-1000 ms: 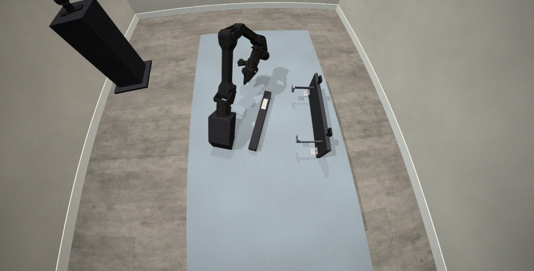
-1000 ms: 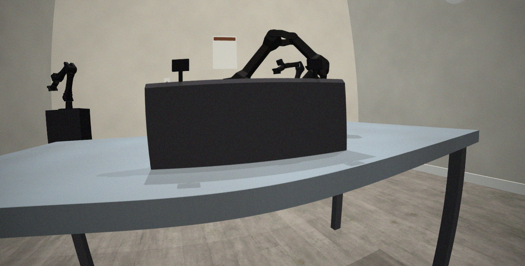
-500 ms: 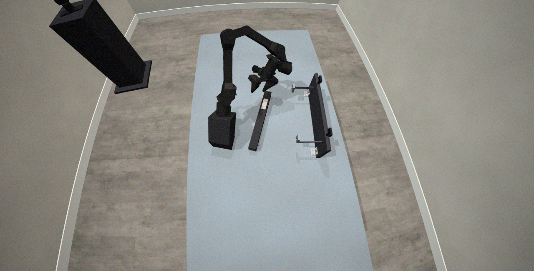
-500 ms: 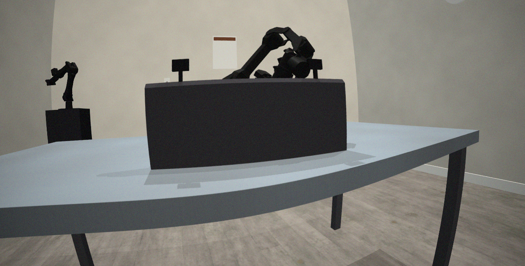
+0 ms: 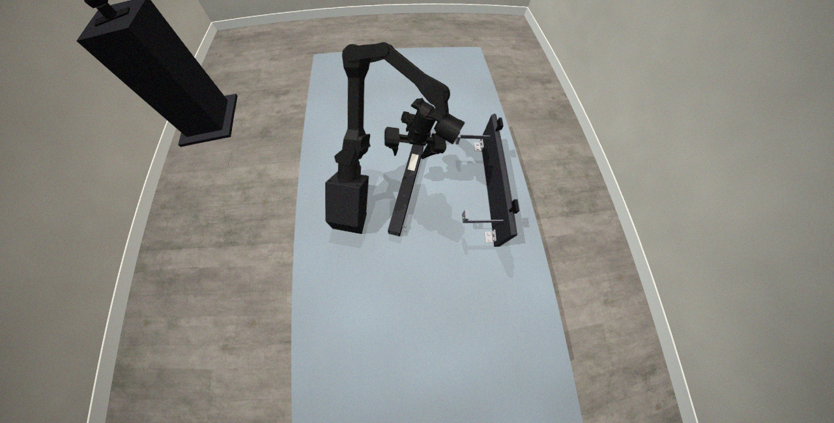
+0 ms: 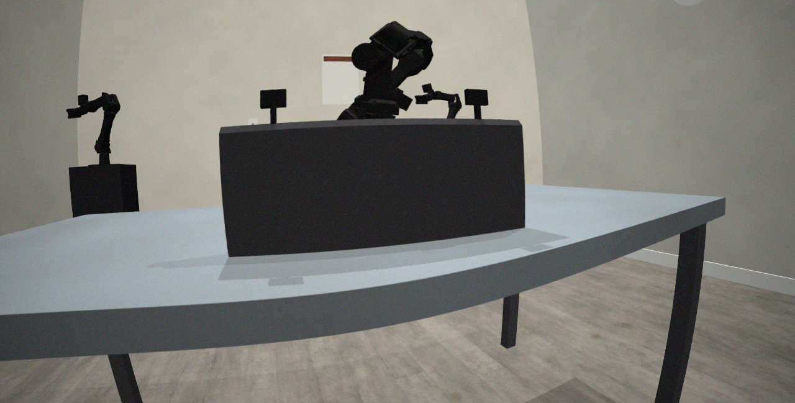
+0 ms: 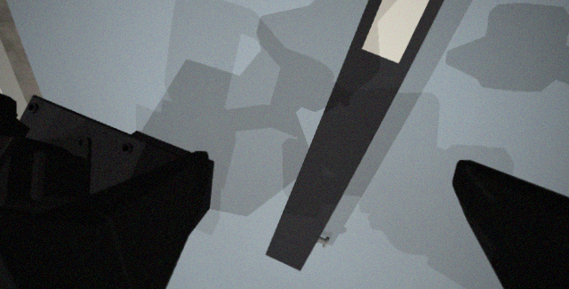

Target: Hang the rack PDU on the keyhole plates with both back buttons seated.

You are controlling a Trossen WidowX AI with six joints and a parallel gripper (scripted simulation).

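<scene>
The rack PDU (image 5: pixel 404 188) is a long dark bar with a white label (image 5: pixel 412 161). It lies flat on the blue table beside my arm's base (image 5: pixel 346 201). My gripper (image 5: pixel 414 143) is open and empty, and hovers over the PDU's far end. In the wrist view the PDU (image 7: pixel 351 124) runs diagonally between my spread fingers, and a small metal button (image 7: pixel 324 239) shows at its near end. Two keyhole plates (image 5: pixel 479 144) (image 5: pixel 489 237) sit on the upright dark panel (image 5: pixel 500 178) to the right. In the exterior view the panel (image 6: pixel 371 184) hides the PDU.
Thin metal brackets (image 5: pixel 471 136) (image 5: pixel 481 220) stick out from the panel toward the PDU. A black pedestal (image 5: pixel 157 67) with another arm stands on the floor at the left. Two small stands (image 6: pixel 272 99) (image 6: pixel 476 97) rise behind the panel.
</scene>
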